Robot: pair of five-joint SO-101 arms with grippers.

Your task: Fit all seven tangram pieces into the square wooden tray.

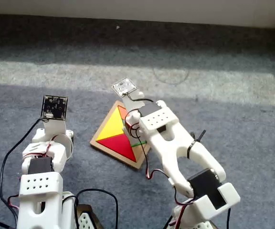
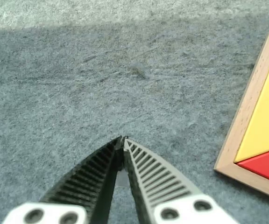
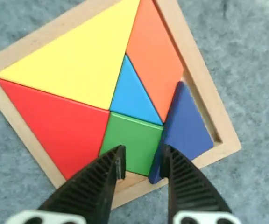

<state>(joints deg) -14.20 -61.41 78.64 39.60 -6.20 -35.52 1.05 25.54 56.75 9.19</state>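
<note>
right pincer (image 3: 143, 153) parted over green square (image 3: 130, 139) (dark blue triangle (image 3: 187, 125) askew)

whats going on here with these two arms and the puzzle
Two robot arms are working on a tangram. The right claw is open, low over the wooden tray, straddling the edge where the green square meets the dark blue piece. That blue piece looks tilted and not fully seated, with a gap beside the rim. The yellow, red, orange and light blue pieces lie flat. The left claw is shut over the carpet beside the tray.
</note>
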